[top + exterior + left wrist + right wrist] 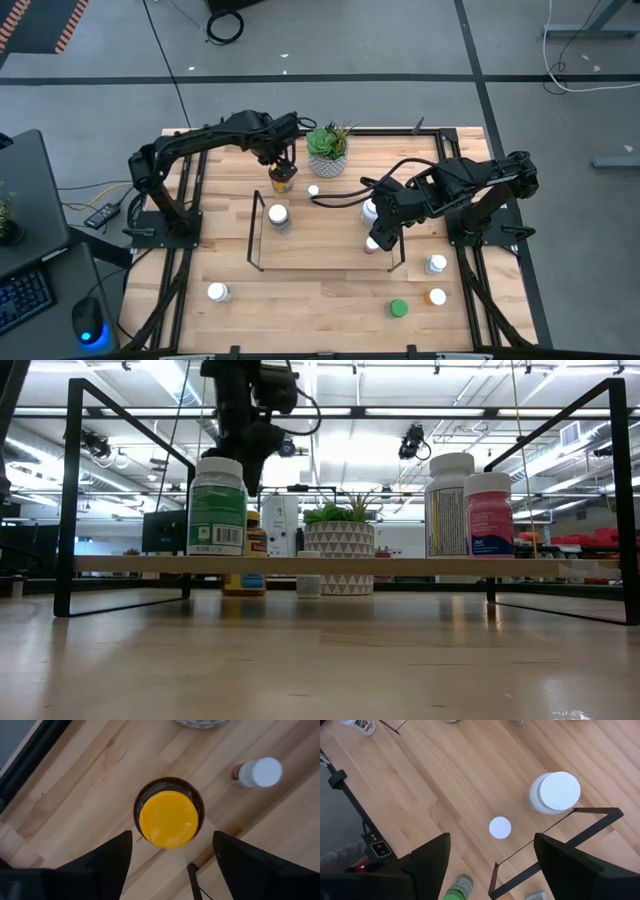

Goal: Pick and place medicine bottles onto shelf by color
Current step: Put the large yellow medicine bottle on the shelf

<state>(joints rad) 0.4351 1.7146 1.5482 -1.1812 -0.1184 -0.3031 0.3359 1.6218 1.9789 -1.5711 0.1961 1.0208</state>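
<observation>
The amber bottle with a yellow cap (168,818) stands upright on the table just beyond the shelf's far left corner (283,179). My left gripper (172,835) hangs over it, open, one finger on each side of the cap, touching nothing. The wire shelf (255,232) carries a green-labelled white-capped bottle (217,505), a white bottle (450,505) and a pinkish bottle (488,510). My right gripper (492,837) is open and empty above the shelf's right end (381,230), over the pinkish bottle.
A potted green plant (327,150) stands close to the right of the amber bottle. A small white bottle (313,190) stands near it. Near the front are a white bottle (217,292), a green-capped one (398,308), an orange one (437,297) with a white cap and another white one (436,265).
</observation>
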